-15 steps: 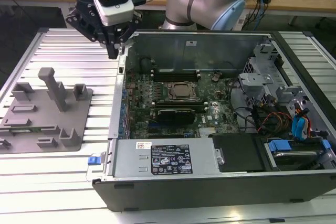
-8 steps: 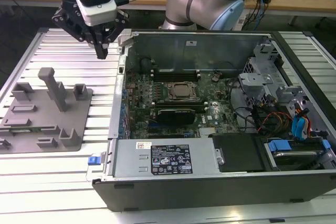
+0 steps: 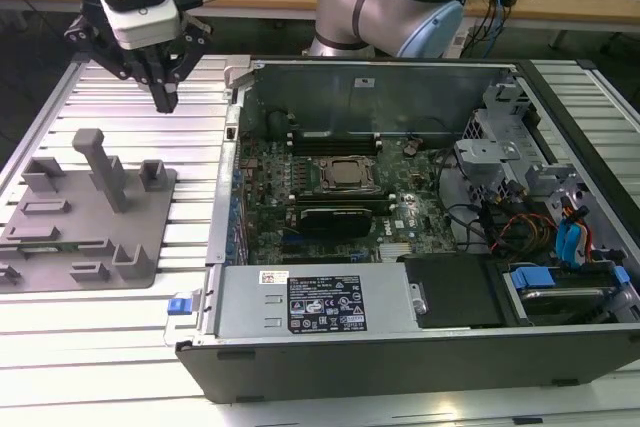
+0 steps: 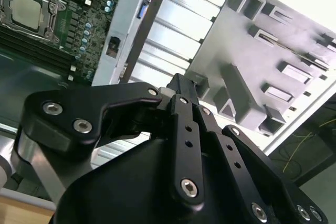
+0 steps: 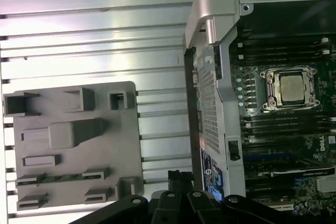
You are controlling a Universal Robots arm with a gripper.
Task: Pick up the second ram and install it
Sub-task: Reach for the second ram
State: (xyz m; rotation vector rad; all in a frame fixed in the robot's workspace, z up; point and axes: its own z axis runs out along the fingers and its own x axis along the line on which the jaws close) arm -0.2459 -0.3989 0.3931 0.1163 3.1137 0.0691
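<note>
While closed and empty, gripper: second ram could be struck, not straddled.
Holder tray: could be shifted.

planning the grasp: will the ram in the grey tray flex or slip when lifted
The ram, a thin green board, looks stiff and light. It seems to stand on edge between clips of the grey tray, so only a narrow edge offers grip; it could slip or tilt. Tight clips might lift the tray too.
</note>
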